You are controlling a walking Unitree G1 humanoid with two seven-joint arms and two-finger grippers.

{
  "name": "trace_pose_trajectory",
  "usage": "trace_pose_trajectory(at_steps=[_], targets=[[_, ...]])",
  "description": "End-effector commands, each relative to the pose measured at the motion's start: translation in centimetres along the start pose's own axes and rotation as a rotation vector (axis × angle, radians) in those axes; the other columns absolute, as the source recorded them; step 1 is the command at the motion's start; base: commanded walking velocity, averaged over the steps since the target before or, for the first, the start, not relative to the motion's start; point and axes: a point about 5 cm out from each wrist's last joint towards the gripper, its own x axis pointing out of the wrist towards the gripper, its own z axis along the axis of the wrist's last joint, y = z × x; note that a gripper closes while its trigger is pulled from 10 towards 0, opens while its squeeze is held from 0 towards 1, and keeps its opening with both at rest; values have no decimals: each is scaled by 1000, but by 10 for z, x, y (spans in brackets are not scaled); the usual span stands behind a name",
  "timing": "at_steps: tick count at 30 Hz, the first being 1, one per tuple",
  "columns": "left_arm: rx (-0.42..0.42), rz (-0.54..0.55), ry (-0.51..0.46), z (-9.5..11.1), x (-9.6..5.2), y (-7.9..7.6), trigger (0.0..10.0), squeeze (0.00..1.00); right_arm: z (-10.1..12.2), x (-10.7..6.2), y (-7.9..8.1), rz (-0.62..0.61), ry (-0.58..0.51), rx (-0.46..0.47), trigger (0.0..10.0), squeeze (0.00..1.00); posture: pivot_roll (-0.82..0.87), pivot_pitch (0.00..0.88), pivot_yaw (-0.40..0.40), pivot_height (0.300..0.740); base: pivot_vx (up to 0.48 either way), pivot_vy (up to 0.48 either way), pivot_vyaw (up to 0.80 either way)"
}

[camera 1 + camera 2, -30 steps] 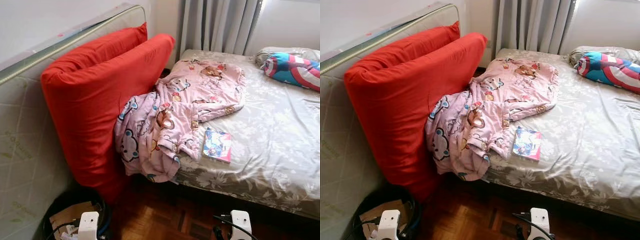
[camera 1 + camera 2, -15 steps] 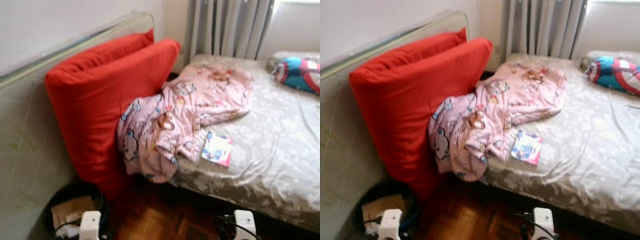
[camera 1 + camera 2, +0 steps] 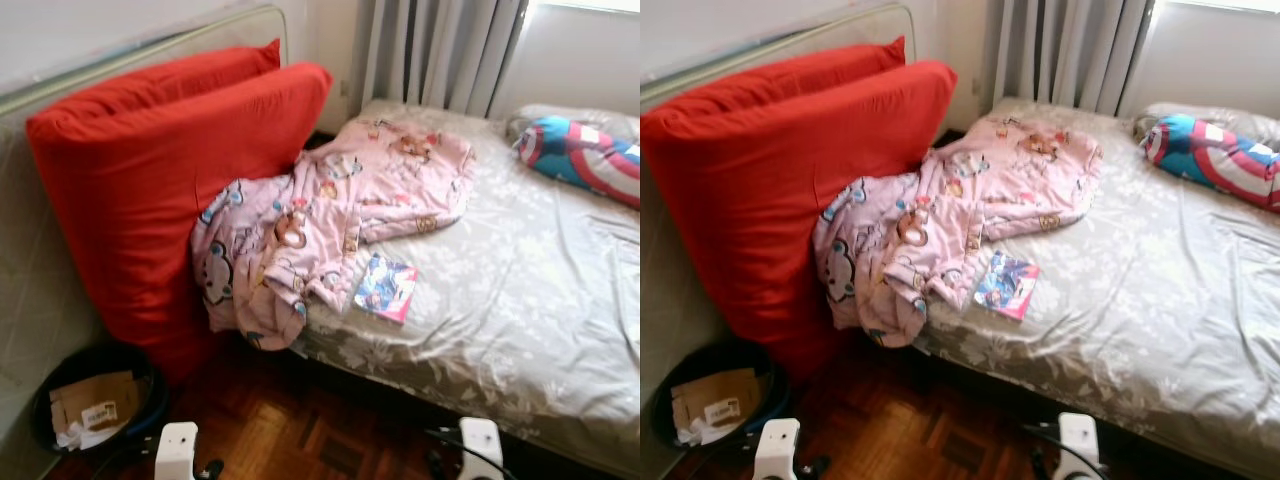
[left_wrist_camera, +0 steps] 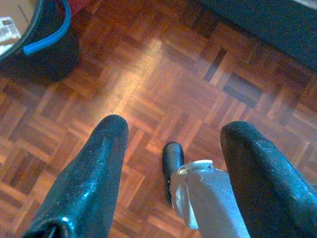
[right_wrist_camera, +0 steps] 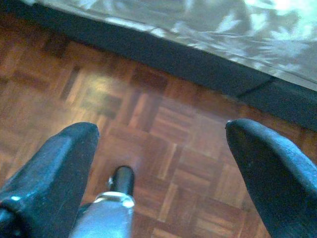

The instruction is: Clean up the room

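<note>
Held the left tool (image 4: 173,134) low over the parquet floor (image 4: 148,79), fingers spread, gripping nothing. Held the right tool (image 5: 163,131) likewise by the foot of the bed (image 3: 520,330), released and bare. Stood short of the work, well apart from anything worth picking up.

Found the clutter ahead on the bed: a pink cartoon blanket (image 3: 330,230) heaped at the near corner, spilling over the edge and slumped against a big red cushion (image 3: 150,170); a thin picture book (image 3: 385,288) flat on the sheet, just beside the blanket's hem, perhaps touching it. Noted a striped pillow (image 3: 580,155) at the far end and a dark bin (image 3: 95,400) with cardboard in it on the floor beside the cushion.

Judged the risks as follows. Could have dragged the book off the mattress by tugging the blanket, given how close the hem lay. Could have pinched sheet along with the book, flat and thin on soft bedding. Could have pulled the overhanging blanket wholly to the floor with a one-sided grab. Could have knocked the bin when stepping in on the left. Could have snagged the dark cable (image 3: 445,440) near the right arm.
</note>
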Motion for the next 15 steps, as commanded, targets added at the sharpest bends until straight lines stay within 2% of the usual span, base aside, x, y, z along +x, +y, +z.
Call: trace_pose_trajectory(at_steps=[1,15], targets=[[0,-3,8,0,1,-2,10000,0,1,0,-7,-19,0,2,10000,0,72,0,-4,740,0,-304,0],[0,-5,5,2,1,-3,10000,0,3,0,-7,-20,-5,3,10000,0,67,0,-1,740,0,-307,0]])
